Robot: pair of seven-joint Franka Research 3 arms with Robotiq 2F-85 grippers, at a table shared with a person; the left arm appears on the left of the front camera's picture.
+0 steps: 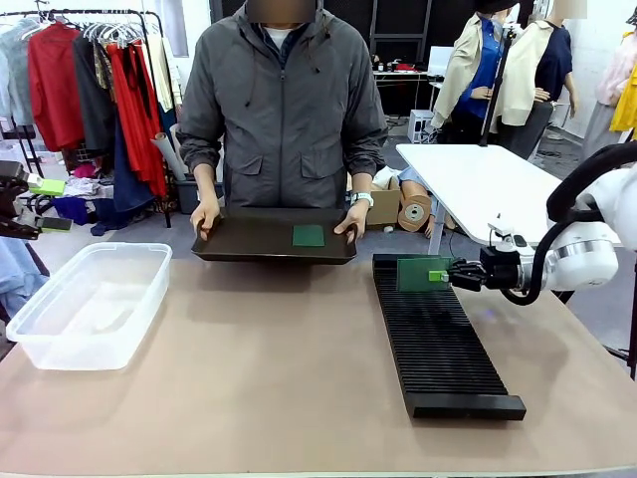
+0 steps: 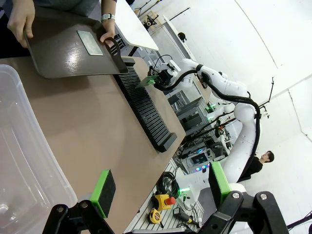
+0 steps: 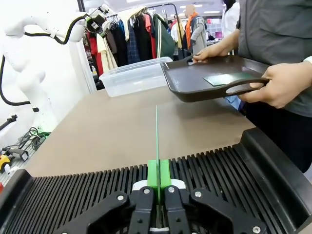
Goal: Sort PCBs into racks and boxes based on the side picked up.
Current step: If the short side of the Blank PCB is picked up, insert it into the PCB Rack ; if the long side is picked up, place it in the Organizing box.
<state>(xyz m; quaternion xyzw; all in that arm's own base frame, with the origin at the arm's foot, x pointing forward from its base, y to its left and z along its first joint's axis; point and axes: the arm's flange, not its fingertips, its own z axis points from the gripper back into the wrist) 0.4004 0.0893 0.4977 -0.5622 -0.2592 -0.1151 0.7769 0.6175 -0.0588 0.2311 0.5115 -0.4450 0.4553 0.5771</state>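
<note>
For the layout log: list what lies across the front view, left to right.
The clear tub → flat black tray held by the person, a PCB lying on it → long black rack, a second PCB gripped upright over its far end by the right gripper.

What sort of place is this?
Probably a robotics lab or test hall: a white robot arm at a table facing a person, with a clothes rail and equipment shelves beyond.

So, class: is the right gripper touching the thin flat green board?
Touching. In the right wrist view the right gripper pinches the thin green board between its green pads.
</note>
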